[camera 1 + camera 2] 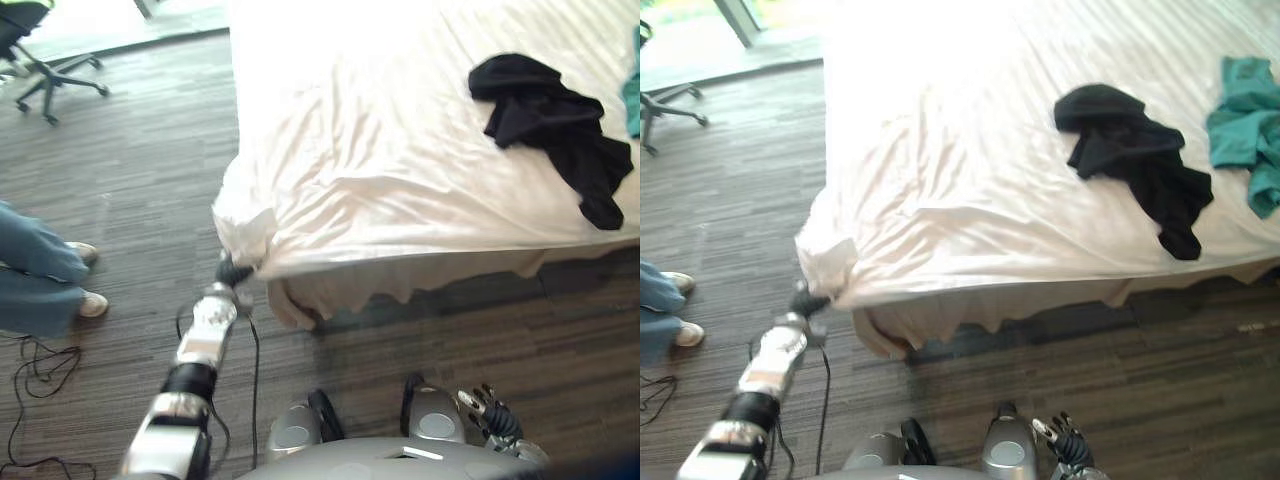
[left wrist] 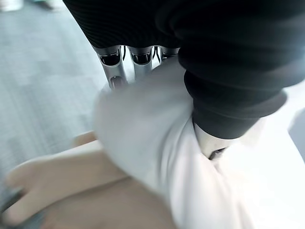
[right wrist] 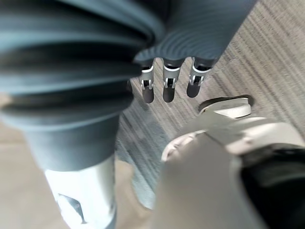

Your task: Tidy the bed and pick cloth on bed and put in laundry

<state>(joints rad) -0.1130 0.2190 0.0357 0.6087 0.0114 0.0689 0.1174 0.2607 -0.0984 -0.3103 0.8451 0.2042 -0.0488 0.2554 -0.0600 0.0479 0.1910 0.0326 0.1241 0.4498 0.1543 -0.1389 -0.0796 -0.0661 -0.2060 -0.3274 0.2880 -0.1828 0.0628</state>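
— Streaked grey-brown floor (image 1: 130, 170) all round. And the bed (image 1: 330, 90)?
— Wide, under a white sheet (image 1: 400, 190) with faint woven stripes, creased and rumpled toward its near corner. A beige frilled skirt (image 1: 400, 285) hangs ragged below the edge.
— Where is your left hand (image 1: 232, 272)?
— At that corner. A soft fold of sheet is bunched between my thumb and fingers (image 2: 116, 71), and I have it pinched; the tips are buried in the fabric.
— And the clothes?
— A black cloth (image 1: 545, 120), limp and crumpled with one long trailing end, lies on the sheet toward the right side, well apart from my left hand. Just beyond it lies a teal cloth (image 1: 1250, 130), also crumpled.
— Your right hand (image 1: 488, 410)?
— Low by my side above the floor, its fingers (image 3: 169, 81) loose and straight, holding nothing.
— Anything else?
— A black office chair (image 1: 45, 70) on a star base at the far left, and a person's blue trouser legs (image 1: 35, 270) with pale shoes (image 1: 92, 303) near my left arm.
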